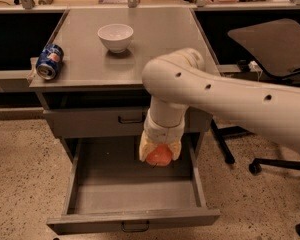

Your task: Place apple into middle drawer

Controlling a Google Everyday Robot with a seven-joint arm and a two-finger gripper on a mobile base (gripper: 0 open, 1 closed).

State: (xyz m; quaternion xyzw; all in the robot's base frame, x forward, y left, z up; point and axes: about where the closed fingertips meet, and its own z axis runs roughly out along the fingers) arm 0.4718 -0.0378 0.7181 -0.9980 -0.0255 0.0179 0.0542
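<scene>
The red-orange apple (159, 156) is held between the pale fingers of my gripper (159, 153), which points straight down and is shut on it. The apple hangs above the inside of the open middle drawer (85, 199), toward its back right part. The drawer is pulled out wide, a grey tray with low walls and a dark bow handle at its front. My white arm reaches in from the right and covers part of the drawer's back edge.
A closed grey drawer front (90, 122) sits directly above. On the cabinet top stand a white bowl (115, 36) and a blue soda can (49, 61) lying at the left edge. A black office chair (272, 49) stands at the right.
</scene>
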